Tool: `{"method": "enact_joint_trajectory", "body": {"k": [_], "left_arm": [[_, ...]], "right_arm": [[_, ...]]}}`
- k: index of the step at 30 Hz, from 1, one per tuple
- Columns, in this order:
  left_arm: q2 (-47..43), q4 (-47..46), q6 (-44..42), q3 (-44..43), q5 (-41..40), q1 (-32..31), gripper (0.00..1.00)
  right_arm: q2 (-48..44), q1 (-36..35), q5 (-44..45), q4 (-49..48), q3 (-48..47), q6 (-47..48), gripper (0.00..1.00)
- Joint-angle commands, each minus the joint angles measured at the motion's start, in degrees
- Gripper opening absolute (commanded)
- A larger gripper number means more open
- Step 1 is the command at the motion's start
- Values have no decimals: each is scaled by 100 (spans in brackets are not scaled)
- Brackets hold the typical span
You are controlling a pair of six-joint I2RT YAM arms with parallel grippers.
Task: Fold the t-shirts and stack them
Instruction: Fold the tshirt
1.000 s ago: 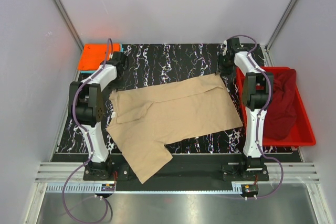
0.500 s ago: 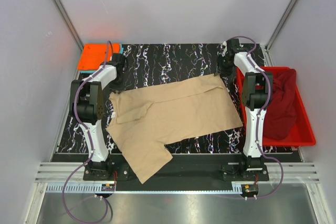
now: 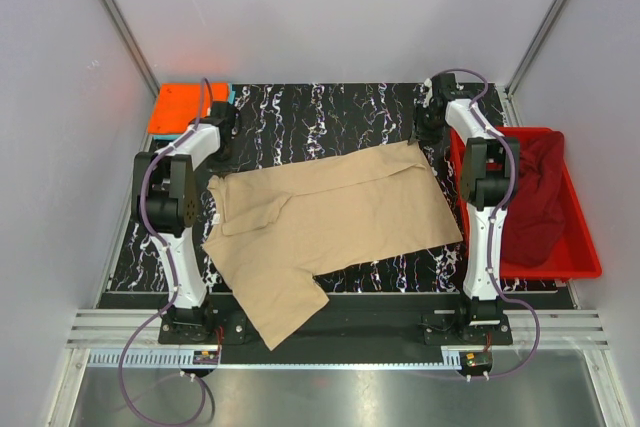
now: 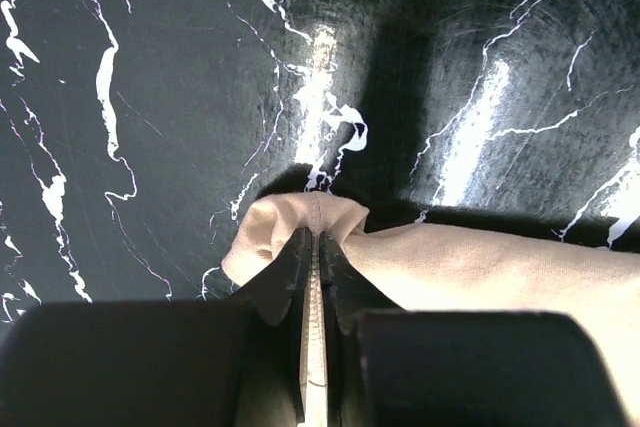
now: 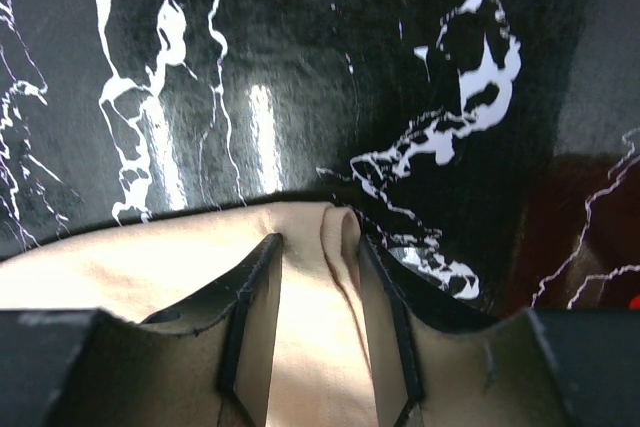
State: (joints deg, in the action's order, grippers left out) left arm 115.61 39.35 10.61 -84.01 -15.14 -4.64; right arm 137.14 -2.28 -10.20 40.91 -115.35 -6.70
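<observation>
Bright, even overhead light; glare streaks on glossy table (image 4: 480,97).

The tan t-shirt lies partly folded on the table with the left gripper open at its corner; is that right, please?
Not quite: the left gripper is shut on the corner of the tan t-shirt, as the left wrist view shows; the rest holds.

Table (image 3: 330,112) beyond the tan shirt (image 3: 330,217) holds an orange folded stack at the back left; the red bin (image 3: 560,272) blocks passage just right of it.

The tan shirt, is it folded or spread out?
Partly folded: the tan shirt lies with its far side folded over, nearly flat across the black table, covering much of it.
</observation>
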Motion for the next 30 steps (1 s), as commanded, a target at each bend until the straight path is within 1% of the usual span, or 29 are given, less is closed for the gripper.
{"method": "enact_joint_trajectory", "body": {"k": [1,2,4,5,7,8,16,18,20,26,28,30], "left_arm": [[-303,-165,55,-125,46,60,6],[-285,-156,55,-142,37,69,0],[-329,-156,73,-125,-33,95,0],[-355,-191,81,-99,-51,95,0],[-487,-209,125,-37,-147,122,0],[-548,-235,160,-2,-165,130,0],[-1260,-489,582,463,-358,438,0],[-1418,-656,775,666,-315,464,0],[-1532,-894,977,902,-245,640,0],[-1743,-1632,1600,1483,98,947,0],[-1779,-1982,1890,1711,344,1088,0],[-1762,-2098,2076,1765,642,1237,0]], "right_arm": [[155,26,-105,40,-356,37,44],[190,26,-123,40,-383,28,41],[208,26,-149,23,-453,-24,33],[199,18,-167,-3,-453,-51,23],[190,17,-184,-47,-506,-68,9],[173,26,-150,-48,-523,-94,0],[-47,44,922,-91,-462,-209,0],[-56,61,1002,-196,-453,-262,0],[-30,61,1238,-223,-497,-271,0],[137,79,1564,-425,-778,-235,0],[234,70,1643,-426,-875,-192,0],[295,79,1635,-347,-1042,-156,0]]}}
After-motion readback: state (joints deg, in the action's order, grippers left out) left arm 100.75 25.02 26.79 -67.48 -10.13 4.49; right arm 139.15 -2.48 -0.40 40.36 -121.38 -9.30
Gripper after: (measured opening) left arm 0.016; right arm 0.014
